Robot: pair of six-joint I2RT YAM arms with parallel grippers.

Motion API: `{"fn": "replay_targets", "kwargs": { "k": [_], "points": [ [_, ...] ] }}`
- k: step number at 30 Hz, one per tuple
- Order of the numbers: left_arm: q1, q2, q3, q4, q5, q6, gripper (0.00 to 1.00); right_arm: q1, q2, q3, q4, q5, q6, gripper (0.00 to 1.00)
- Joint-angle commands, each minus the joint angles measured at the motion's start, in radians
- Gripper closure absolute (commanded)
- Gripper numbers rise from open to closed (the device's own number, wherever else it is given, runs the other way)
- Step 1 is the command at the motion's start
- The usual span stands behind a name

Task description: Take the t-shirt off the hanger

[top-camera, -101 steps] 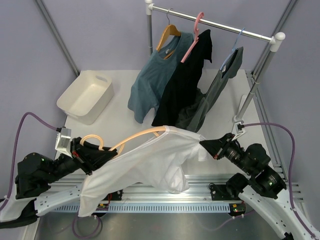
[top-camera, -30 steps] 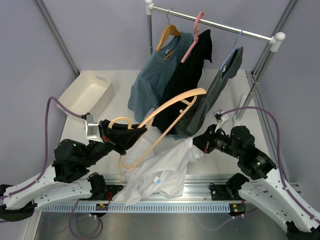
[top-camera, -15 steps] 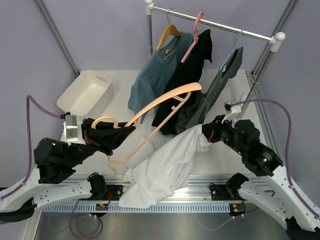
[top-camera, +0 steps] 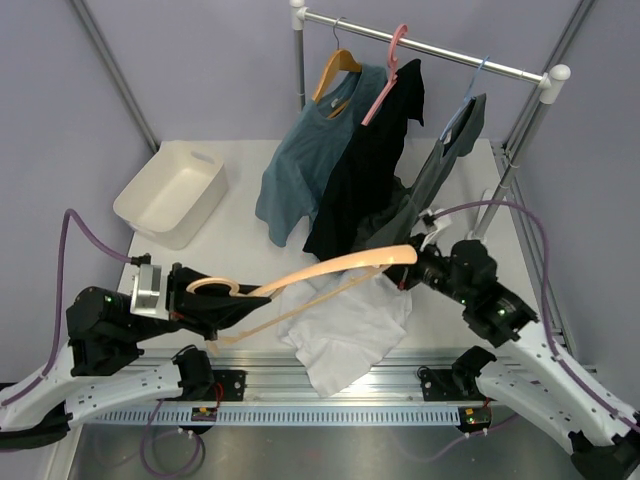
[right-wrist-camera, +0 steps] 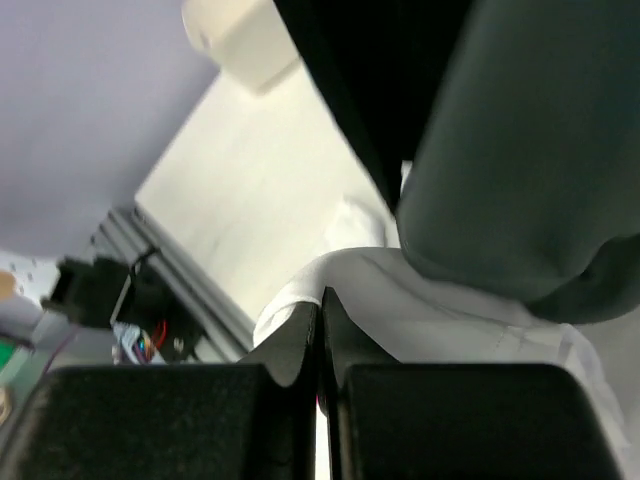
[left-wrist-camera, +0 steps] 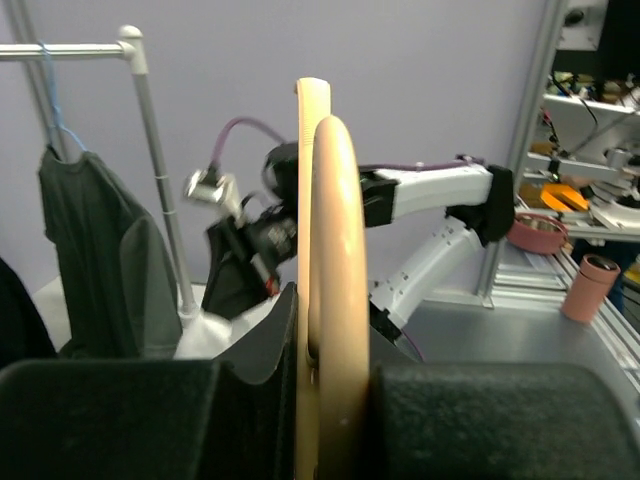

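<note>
The pale peach hanger (top-camera: 330, 268) is held almost level above the table, its arms bare, its hook at the left. My left gripper (top-camera: 236, 306) is shut on it below the hook; in the left wrist view the hanger (left-wrist-camera: 326, 230) stands edge-on between the fingers. The white t-shirt (top-camera: 345, 330) lies crumpled on the table under the hanger's right half, one end draping over the front edge. My right gripper (top-camera: 408, 278) is shut on the shirt's upper right edge, just under the hanger's right tip. The right wrist view shows the jaws pinching a white fold (right-wrist-camera: 340, 280).
A clothes rail (top-camera: 450, 52) at the back carries a blue-grey t-shirt (top-camera: 300, 170), a black shirt (top-camera: 370, 160) and a dark grey shirt (top-camera: 440, 175), which hangs close over my right gripper. A white bin (top-camera: 170, 192) stands at the back left.
The hanger came down from steeply tilted to nearly level. The t-shirt slid off it and sank onto the table. My right gripper moved slightly left and toward the back with the cloth.
</note>
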Motion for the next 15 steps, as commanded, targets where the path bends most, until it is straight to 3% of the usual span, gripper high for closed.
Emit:
{"fn": "replay_targets", "kwargs": {
  "k": [1, 3, 6, 7, 8, 10, 15],
  "points": [
    [0.000, -0.009, -0.006, -0.003, 0.109, 0.017, 1.00, -0.002, 0.024, -0.165, 0.193, -0.202, 0.039, 1.00],
    [0.001, -0.005, -0.006, -0.023, 0.140, 0.020, 1.00, 0.000, 0.076, -0.217, 0.287, -0.221, 0.050, 0.96],
    [0.001, -0.003, -0.009, -0.048, 0.175, 0.027, 1.00, 0.000, 0.178, -0.255, 0.304, -0.242, 0.030, 0.65],
    [0.000, -0.003, -0.009, -0.057, 0.184, 0.034, 1.00, 0.000, 0.196, -0.231, 0.280, -0.220, 0.019, 0.44],
    [0.000, -0.001, -0.006, -0.075, 0.200, 0.035, 1.00, 0.000, 0.215, -0.212, 0.202, -0.204, 0.011, 0.39],
    [0.000, 0.005, -0.003, -0.109, 0.223, 0.037, 1.00, 0.000, 0.200, -0.166, 0.140, -0.161, -0.002, 0.28],
    [0.000, 0.009, -0.020, -0.169, 0.233, 0.020, 1.00, 0.000, 0.016, -0.001, -0.151, -0.140, -0.047, 0.21]
  ]
}}
